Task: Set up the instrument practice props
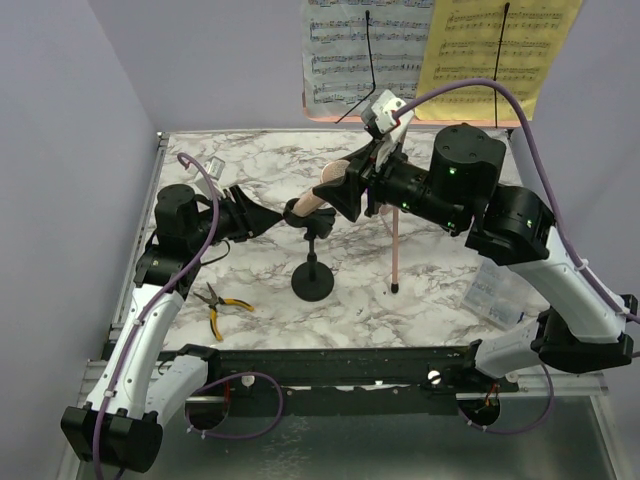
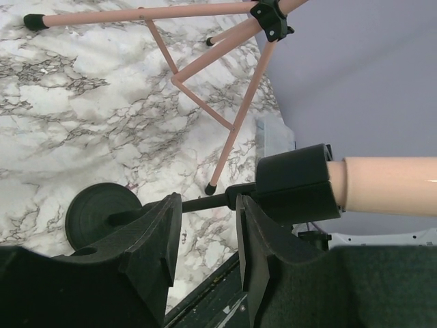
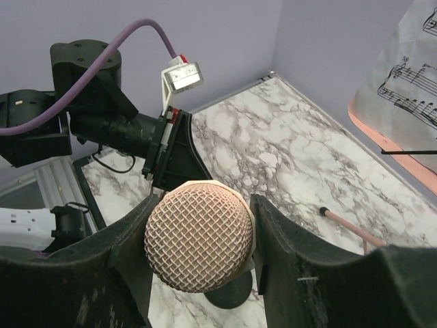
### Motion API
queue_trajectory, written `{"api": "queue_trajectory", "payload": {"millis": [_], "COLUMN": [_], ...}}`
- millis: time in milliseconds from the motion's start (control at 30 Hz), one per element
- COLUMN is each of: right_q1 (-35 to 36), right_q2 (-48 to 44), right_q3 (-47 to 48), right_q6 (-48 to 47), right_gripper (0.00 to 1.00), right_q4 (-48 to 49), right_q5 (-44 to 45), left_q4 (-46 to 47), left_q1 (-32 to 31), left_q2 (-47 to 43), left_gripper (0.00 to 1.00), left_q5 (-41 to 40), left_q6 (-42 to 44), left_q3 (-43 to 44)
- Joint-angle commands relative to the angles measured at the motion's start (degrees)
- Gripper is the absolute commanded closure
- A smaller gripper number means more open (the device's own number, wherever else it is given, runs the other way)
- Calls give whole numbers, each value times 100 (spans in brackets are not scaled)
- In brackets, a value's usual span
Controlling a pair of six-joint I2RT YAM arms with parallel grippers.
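The beige toy microphone [image 1: 318, 196] sits steeply tilted in the clip of the small black mic stand [image 1: 313, 280]. My right gripper [image 1: 347, 192] is shut on its mesh head [image 3: 198, 236]. My left gripper [image 1: 268, 221] is open, and its tips [image 2: 206, 203] sit against the stand's thin rod just below the clip [image 2: 293, 184], not clamping it. The pink music-stand desk [image 1: 322, 112] stands at the back on its pink pole [image 1: 396, 250]. It holds a white page [image 1: 345, 50] and a yellow page [image 1: 500, 45]. The tripod legs [image 2: 205, 102] show in the left wrist view.
Yellow-handled pliers [image 1: 222, 305] lie at the front left. A clear plastic box [image 1: 495, 295] sits under my right arm at the front right. The stand's round base [image 2: 102, 219] rests on the marble table between the arms. Walls close in the back and left.
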Motion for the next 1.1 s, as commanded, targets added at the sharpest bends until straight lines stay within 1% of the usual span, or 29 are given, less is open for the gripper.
{"api": "queue_trajectory", "payload": {"millis": [0,233,333,433,633,767,900,1067], "right_q1": [7,7,-3,-50,-161,-178,-222,-240], "right_q2": [185,482,621,708,820,1004,1256,1457], "right_q3": [257,444,599,729,758,794,864,1058], "right_q6": [-131,-4,134,464,692,575,366,336], "right_gripper": [100,100,100,100,100,100,99,94], "right_q4": [-89,-416,-649,-816,-823,-928,-1109,-1390], "right_q5": [120,306,547,660,797,659,341,245], "left_q4": [295,657,780,921,1010,1026,1026,1031], "left_q1": [-24,-33,-58,-77,-96,-96,-95,-95], "left_q2": [-42,1,27,28,-21,-50,-78,-134], "left_gripper": [58,60,61,62,63,64,64,64], "left_q5": [277,535,605,680,717,744,777,784], "left_q6": [-112,-328,-401,-513,-577,-592,-574,-588], "left_q3": [14,-37,-76,-143,-220,-233,-233,-275]}}
